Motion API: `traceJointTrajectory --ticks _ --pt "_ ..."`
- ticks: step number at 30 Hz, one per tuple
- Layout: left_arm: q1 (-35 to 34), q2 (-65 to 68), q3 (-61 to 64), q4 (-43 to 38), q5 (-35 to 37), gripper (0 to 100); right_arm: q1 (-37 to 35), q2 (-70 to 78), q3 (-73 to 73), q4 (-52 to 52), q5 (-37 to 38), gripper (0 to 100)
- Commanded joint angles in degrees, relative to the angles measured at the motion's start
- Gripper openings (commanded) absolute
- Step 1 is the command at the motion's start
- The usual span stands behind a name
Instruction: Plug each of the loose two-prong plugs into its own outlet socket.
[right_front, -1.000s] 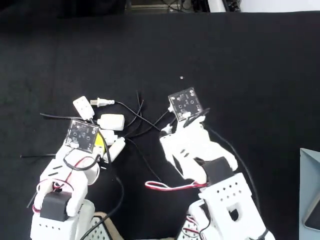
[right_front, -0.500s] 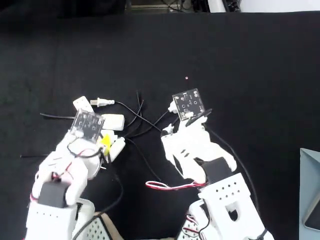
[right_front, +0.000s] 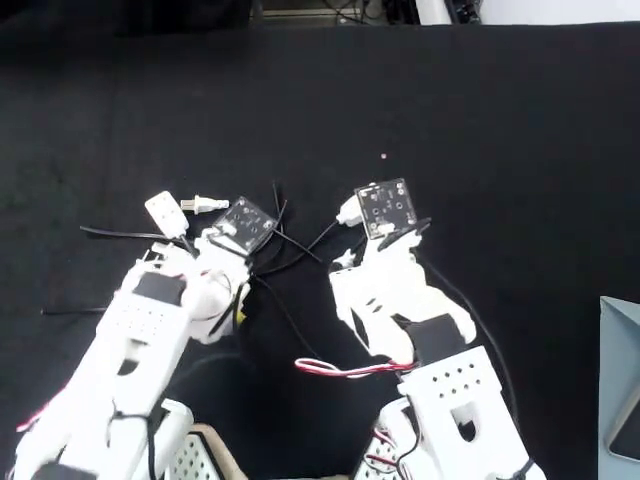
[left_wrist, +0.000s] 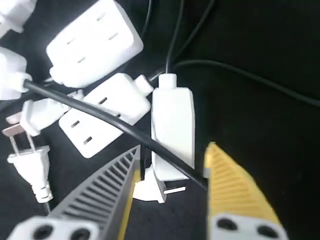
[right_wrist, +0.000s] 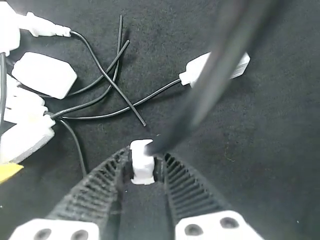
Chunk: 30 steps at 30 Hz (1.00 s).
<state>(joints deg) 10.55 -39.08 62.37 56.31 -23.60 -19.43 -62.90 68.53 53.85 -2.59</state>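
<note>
In the left wrist view my left gripper (left_wrist: 173, 149) is open, its grey and yellow fingers on either side of a long white outlet socket (left_wrist: 172, 125) crossed by a black cable. Two white outlet sockets (left_wrist: 95, 42) (left_wrist: 102, 120) lie just beyond it. A loose two-prong plug (left_wrist: 30, 162) lies beside them. My right gripper (right_wrist: 144, 156) is shut on a small white plug (right_wrist: 143, 165). A white outlet socket lies ahead of it on its cable. A further outlet (right_front: 165, 213) and plug (right_front: 205, 204) sit at the cluster's far left.
Thin black cables (right_front: 285, 240) tangle between the two arms on the black cloth. A thick black cable (right_wrist: 220, 55) crosses the right wrist view. Red and white wires (right_front: 340, 372) loop near the right arm's base. A grey box (right_front: 620, 380) stands at the right edge.
The left arm has come down and to the right over the cluster of outlets. The right arm has shifted slightly forward and right, its plug still held.
</note>
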Motion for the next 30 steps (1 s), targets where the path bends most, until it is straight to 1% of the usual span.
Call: traceJointTrajectory --ticks 1,9,10,13,15,17,19,21,25,30 --pt "0.04 6.07 -5.76 -1.58 -0.26 23 0.97 0.13 -0.48 -1.05 -0.44 1.3" --pt "0.04 12.66 -9.27 -1.67 -0.53 23 0.97 0.13 -0.40 -1.05 -0.44 1.3" --pt "0.04 13.19 -9.27 -1.67 -0.53 22 0.97 0.13 -0.40 -1.05 -0.44 1.3" --pt "0.40 13.98 -9.36 -1.23 -0.53 13 0.97 0.13 -0.40 -1.05 -0.44 1.3" --pt "1.80 13.10 -9.36 -0.88 -0.35 7 0.97 0.13 -0.40 -1.05 -0.44 1.3" --pt "3.38 10.55 -9.89 1.32 -0.26 2 1.05 -0.22 -0.40 -0.97 -0.44 1.3" --pt "4.88 6.95 -10.95 4.66 0.44 3 1.14 -0.31 -0.40 -0.70 -0.44 1.3" --pt "5.49 2.55 -12.79 7.91 3.25 3 1.58 -0.31 -0.40 -0.70 -0.44 1.3" --pt "7.08 -4.31 -15.87 12.92 6.51 3 6.07 -0.31 -0.92 -0.70 -0.35 1.3" --pt "13.85 -4.75 -15.16 15.03 10.29 3 8.26 -0.31 -0.92 -0.97 0.00 1.3"
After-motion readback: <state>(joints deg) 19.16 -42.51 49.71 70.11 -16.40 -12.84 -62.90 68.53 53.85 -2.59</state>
